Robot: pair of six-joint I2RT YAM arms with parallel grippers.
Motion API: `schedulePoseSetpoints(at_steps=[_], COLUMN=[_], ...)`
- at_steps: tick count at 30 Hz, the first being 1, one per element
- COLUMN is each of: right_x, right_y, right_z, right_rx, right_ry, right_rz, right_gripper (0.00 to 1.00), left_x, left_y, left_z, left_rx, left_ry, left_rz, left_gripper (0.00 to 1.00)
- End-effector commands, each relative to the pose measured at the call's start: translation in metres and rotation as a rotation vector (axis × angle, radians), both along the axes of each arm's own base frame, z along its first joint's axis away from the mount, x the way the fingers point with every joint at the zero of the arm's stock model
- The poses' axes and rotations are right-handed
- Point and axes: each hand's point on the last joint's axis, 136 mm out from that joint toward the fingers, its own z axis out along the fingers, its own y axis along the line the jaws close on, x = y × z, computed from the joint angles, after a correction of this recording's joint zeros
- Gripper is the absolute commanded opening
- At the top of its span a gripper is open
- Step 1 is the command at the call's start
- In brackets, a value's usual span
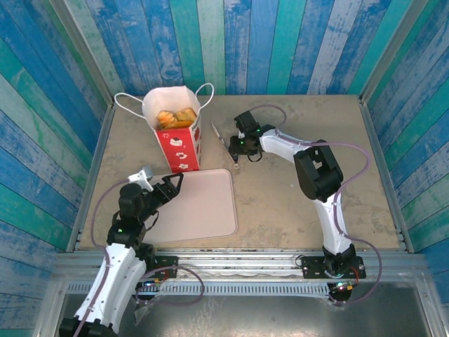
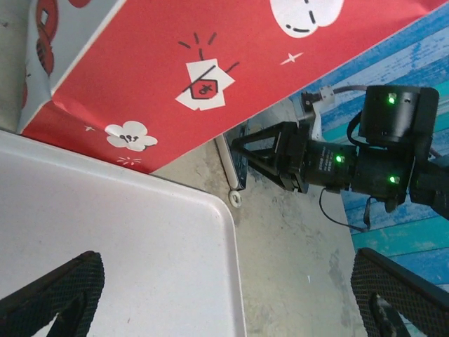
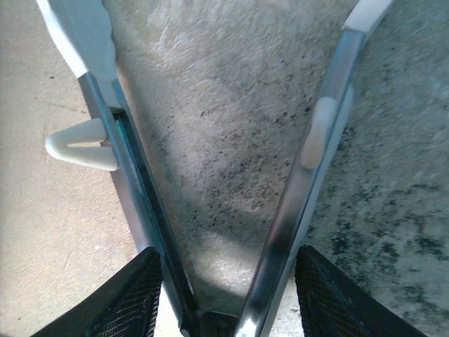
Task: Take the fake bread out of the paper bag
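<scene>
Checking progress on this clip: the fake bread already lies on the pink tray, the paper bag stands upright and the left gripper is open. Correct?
Not quite: the fake bread sits inside the paper bag, not on the pink tray, as the top external view shows. The bag does stand upright and the left gripper is open.

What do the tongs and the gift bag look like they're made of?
Tongs: the arms look like bright polished metal, since they reflect light. The matte white tips are probably plastic or silicone.
Bag: it looks like printed paper, red outside and white inside, with sharp folded creases.
</scene>
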Motion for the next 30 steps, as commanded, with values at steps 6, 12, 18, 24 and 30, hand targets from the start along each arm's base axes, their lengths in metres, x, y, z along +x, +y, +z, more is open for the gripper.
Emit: schedulePoseSetpoints(at_steps=[6, 12, 18, 24, 30], right_x=[-0.002, -0.003, -0.022, -0.051, -0.075], right_y=[-0.054, -0.113, -0.2, -0.289, -0.362], right_z=[-0.021, -0.022, -0.022, -0.015, -0.005], right_rx=[-0.248, -0.283, -0.329, -0.337, -0.444], right_ry=[0.031, 0.066, 0.115, 0.161, 0.191], right_rz=[-0.081, -0.127, -0.229, -0.368, -0.453], right_gripper=[0.3, 0.17, 0.11, 0.11, 0.12], left_x=[-0.008, -0.008, -0.008, -0.003, 0.0], left_y=[-0.02, -0.04, -0.059, -0.063, -0.061], left_z=[0.005, 0.008, 0.01, 0.01, 0.019], left_rx=[0.017, 0.042, 0.046, 0.066, 0.085], left_ry=[0.003, 0.005, -0.004, -0.005, -0.027], left_rz=[-0.117, -0.179, -0.209, -0.197, -0.186], left_gripper=[0.92, 0.92, 0.92, 0.93, 0.94])
